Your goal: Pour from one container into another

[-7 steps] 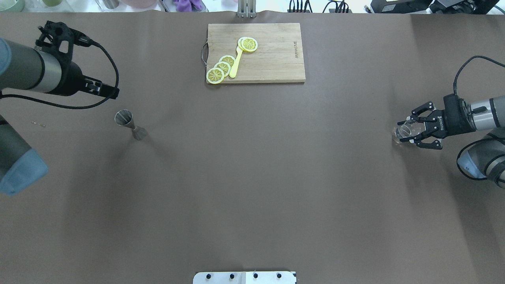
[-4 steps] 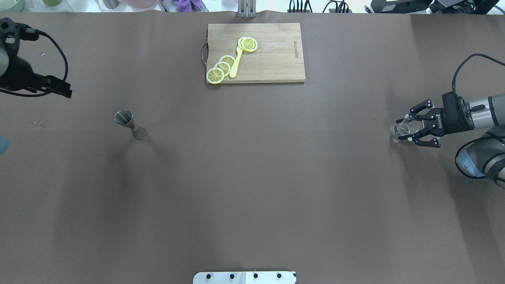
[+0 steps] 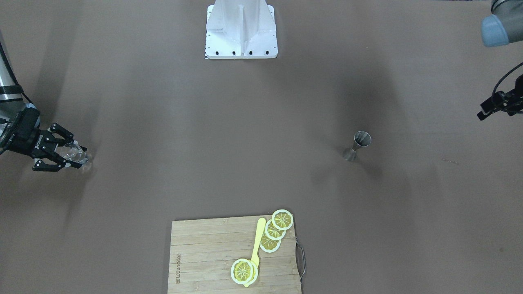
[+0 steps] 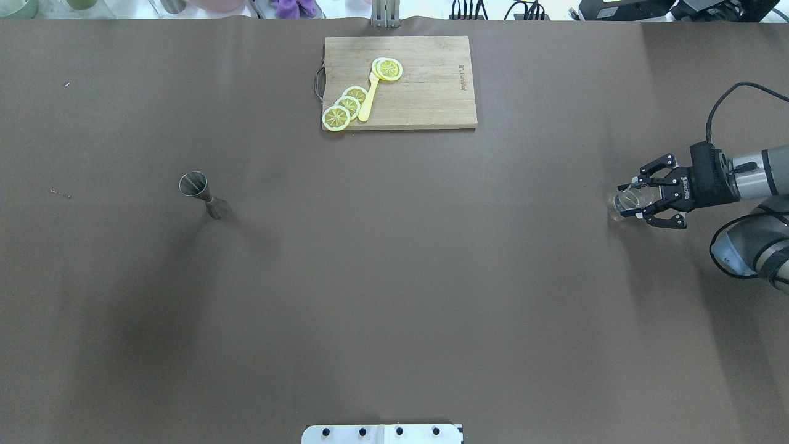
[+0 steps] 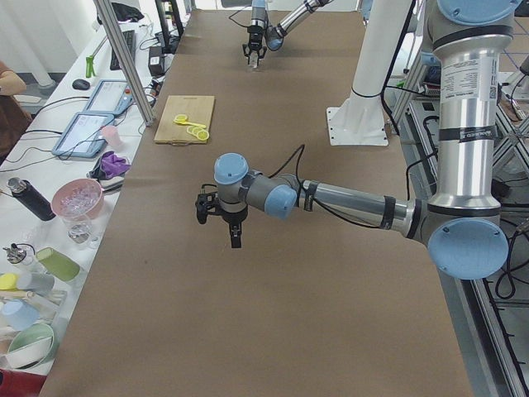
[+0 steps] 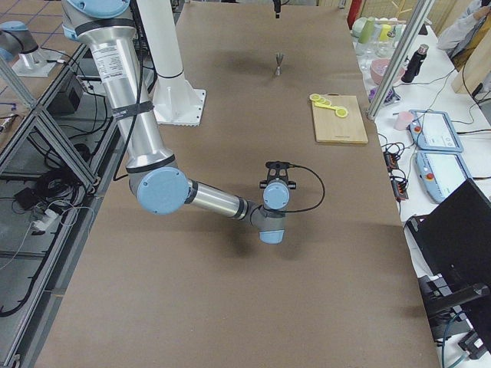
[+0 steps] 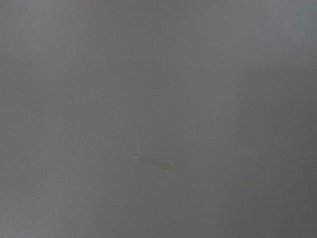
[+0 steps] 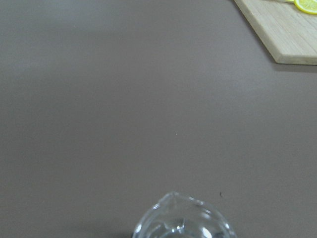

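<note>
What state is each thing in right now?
right tool, shut on the glass pitcher.
glass pitcher, gripped between the fingers; contents unclear.
left tool, away from everything, nothing visible in it; open or shut unclear.
jigger, upright on the table, ungripped.
cutting board, flat, carrying lemon slices and a yellow spoon.

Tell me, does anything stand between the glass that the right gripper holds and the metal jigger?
Nothing visible does. Only bare table lies between the glass and the jigger; the cutting board lies off that line, farther from the robot.
</note>
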Motion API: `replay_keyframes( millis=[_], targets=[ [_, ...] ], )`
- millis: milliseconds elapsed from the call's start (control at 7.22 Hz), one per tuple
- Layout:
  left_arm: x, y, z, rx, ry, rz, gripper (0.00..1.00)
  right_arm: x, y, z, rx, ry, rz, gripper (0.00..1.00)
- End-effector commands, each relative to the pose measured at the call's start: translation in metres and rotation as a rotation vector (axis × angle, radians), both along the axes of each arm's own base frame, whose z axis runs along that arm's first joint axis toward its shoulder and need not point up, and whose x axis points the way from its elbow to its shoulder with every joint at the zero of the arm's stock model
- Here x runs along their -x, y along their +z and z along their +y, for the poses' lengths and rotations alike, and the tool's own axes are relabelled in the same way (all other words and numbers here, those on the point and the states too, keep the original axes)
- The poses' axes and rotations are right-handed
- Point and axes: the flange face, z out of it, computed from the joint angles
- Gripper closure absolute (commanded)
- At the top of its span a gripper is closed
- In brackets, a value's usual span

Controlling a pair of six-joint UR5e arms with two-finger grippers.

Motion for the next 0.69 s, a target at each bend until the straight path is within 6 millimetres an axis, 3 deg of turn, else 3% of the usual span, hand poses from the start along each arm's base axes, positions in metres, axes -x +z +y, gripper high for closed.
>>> replay_keyframes(
  millis=[0,138,277,415,554],
  targets=[
    [0.050,0.053,0.044,0.082,-0.035,0.076,0.02,0.000,-0.001,-0.001,0.009,0.011,-0.006,0.53],
    [0.054,0.070,0.062,0.026,0.039,0.059,0.02,0.000,-0.001,-0.001,0.009,0.013,-0.006,0.49],
    [0.057,0.075,0.069,0.038,0.037,0.056,0.02,-0.001,-0.001,-0.001,0.005,0.016,-0.008,0.43],
    [0.077,0.067,0.070,0.037,-0.025,0.059,0.02,-0.002,-0.002,-0.001,0.006,0.017,-0.009,0.40],
    [0.081,0.066,0.070,0.059,-0.056,0.060,0.02,-0.002,-0.002,-0.001,0.019,0.018,-0.012,0.31]
  ],
)
